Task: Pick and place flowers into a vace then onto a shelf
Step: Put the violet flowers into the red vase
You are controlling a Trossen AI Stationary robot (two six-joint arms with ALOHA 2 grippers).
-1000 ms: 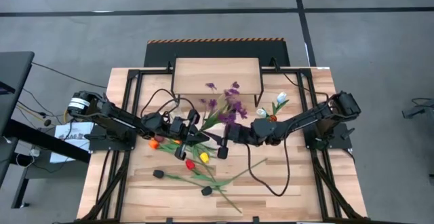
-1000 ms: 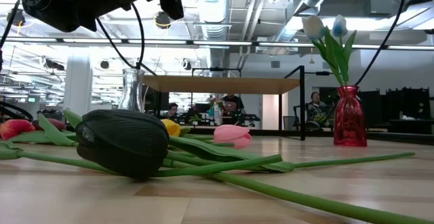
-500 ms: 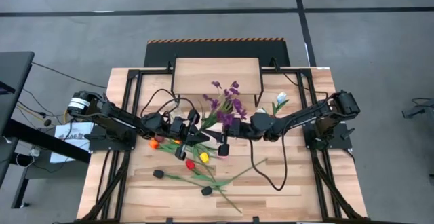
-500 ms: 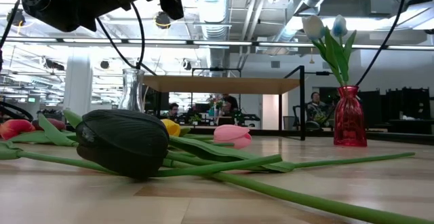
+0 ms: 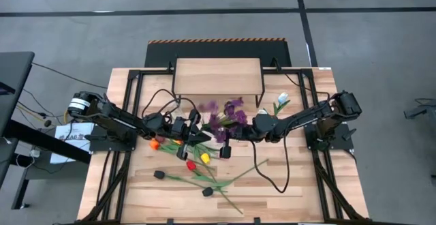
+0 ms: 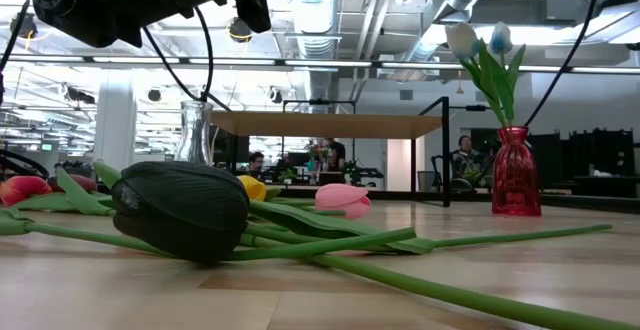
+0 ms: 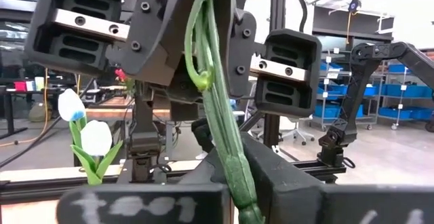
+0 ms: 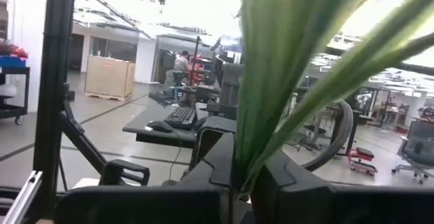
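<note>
Above table centre, purple sprig (image 5: 221, 114) lying crosswise, both hands gripping.

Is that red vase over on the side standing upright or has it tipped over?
Upright. In the low view the red vase stands on its base on the table, with white tulips rising straight out of its neck.

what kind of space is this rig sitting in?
Looks like an open-plan robotics lab or workshop. Exposed ducts run along the ceiling, desks and office chairs stand on a bare concrete floor, and blue parts bins fill racks behind another robot arm.
</note>
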